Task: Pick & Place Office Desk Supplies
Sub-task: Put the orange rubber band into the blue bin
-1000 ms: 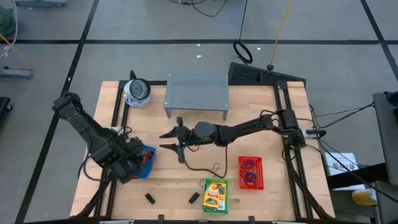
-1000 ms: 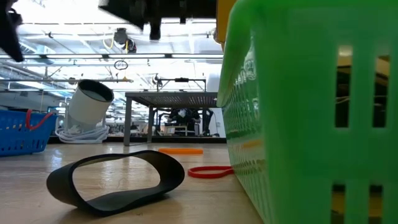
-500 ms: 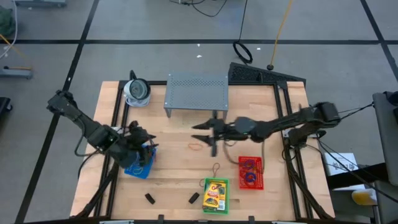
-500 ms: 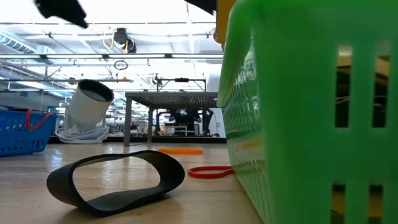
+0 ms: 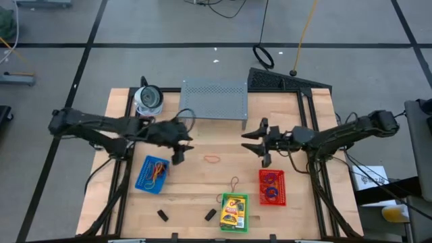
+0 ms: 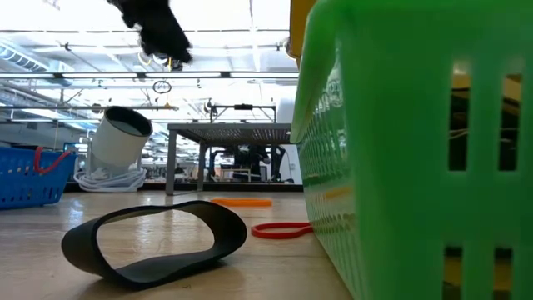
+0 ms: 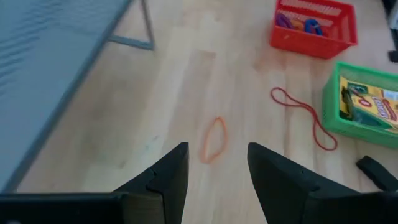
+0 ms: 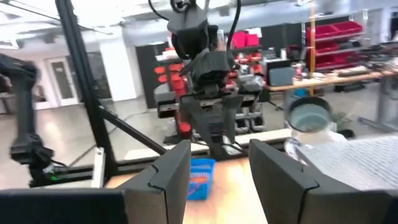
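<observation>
Orange rubber band: a thin orange loop (image 5: 213,160) is lying flat on the bare table (image 5: 202,192), just ahead of the left gripper and a little below its fingertips; in the left wrist view it (image 7: 212,139) is showing straight past the two fingers.
Left gripper: the left gripper (image 5: 179,151) is hovering above the wood with its fingers spread and nothing between them, pointing toward the loop.
Right gripper: the right gripper (image 5: 262,143) is waiting on the far side of the loop, raised, fingers apart and empty.
Other supplies: a red loop (image 7: 303,116) is lying beyond the orange one, beside the green basket (image 5: 234,212) holding a crayon box; a red basket (image 5: 273,187) is sitting near the right gripper, a blue basket (image 5: 152,174) behind the left one; two black bands (image 5: 163,215) are resting near the table's front edge.
Risk: the band is flat and thin, so the fingers may close above it and come up empty, or scrape the wood and push it aside.
Second risk: both arms are facing each other across the loop, so reaching together could bring them into contact.
</observation>
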### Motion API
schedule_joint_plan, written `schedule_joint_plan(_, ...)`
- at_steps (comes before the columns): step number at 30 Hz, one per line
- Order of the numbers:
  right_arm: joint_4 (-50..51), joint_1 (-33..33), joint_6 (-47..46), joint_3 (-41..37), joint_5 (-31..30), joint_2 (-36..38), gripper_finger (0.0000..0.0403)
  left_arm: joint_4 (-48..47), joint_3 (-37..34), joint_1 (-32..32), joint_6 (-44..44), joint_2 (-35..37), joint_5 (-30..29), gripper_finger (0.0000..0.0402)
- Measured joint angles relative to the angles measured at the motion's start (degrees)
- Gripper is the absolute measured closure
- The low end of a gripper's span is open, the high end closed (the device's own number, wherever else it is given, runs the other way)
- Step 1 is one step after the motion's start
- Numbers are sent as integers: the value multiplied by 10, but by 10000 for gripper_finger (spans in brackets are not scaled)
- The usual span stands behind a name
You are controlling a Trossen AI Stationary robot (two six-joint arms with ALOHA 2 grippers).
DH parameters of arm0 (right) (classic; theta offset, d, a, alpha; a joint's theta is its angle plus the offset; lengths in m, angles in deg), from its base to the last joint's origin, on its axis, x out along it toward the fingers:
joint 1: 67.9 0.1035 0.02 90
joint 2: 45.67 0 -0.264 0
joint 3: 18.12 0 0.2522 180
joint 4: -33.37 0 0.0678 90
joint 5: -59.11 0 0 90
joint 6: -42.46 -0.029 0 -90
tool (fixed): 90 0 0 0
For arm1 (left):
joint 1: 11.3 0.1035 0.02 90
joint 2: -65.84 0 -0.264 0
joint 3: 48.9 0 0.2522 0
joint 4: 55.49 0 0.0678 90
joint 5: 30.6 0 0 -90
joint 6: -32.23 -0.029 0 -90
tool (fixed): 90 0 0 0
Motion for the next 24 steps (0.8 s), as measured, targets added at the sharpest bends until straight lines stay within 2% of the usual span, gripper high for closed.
schedule_joint_plan(5,4,3,8,-30,-26,26,248,52,2,72,-54,-99,109,227)
schedule_joint_plan(8,4,3,2,-38,-26,29,248,37,27,97,-70,-165,133,227)
schedule_joint_plan(14,25,3,-1,-39,-25,29,248,-95,168,94,-135,-294,109,227)
schedule_joint_plan(17,34,3,-1,-39,-25,29,248,-125,229,87,-156,-342,110,227)
schedule_joint_plan(24,44,3,-2,-39,-26,29,248,-158,291,58,-161,-411,81,227)
